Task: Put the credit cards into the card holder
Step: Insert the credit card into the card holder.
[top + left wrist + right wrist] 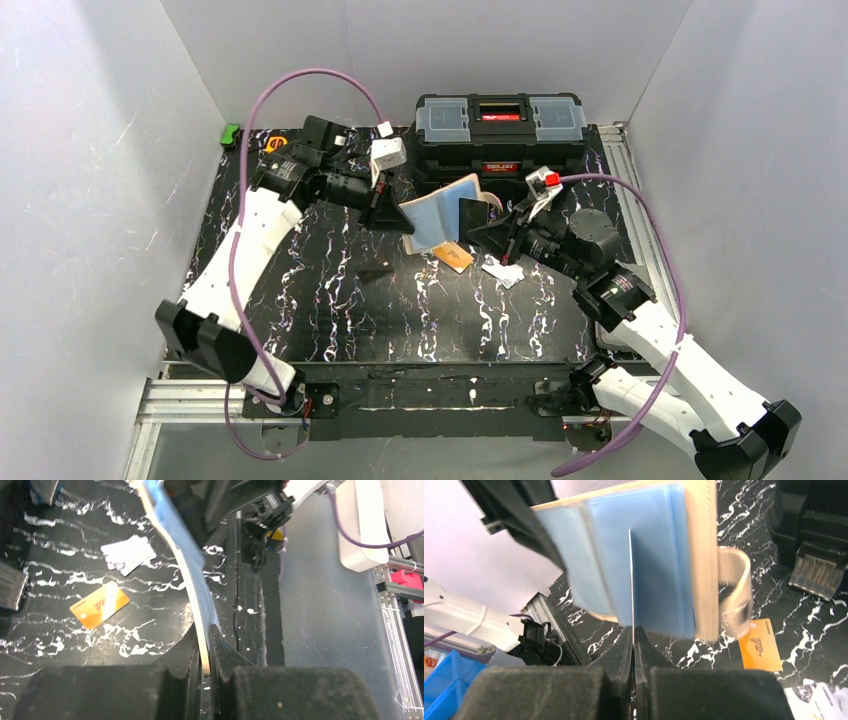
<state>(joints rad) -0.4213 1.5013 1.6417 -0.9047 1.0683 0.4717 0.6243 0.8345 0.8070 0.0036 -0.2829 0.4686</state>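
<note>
My left gripper [390, 212] is shut on one edge of the cream card holder [437, 216] and holds it open above the table, pale blue inside facing right. In the left wrist view the fingers [192, 645] pinch its cover [200, 605]. My right gripper [497, 236] is shut on the black credit card [474, 212]. In the right wrist view that card is a thin edge-on line [630, 580] against the card holder's blue pockets [654, 555]. I cannot tell whether its tip is in a pocket. The orange credit card [455, 257] lies flat on the table below the card holder.
A big black toolbox [500, 132] stands at the back, just behind the card holder. A white paper slip [503, 272] lies next to the orange card. The card holder's snap tab [735, 592] hangs loose on its right side. White walls enclose the table.
</note>
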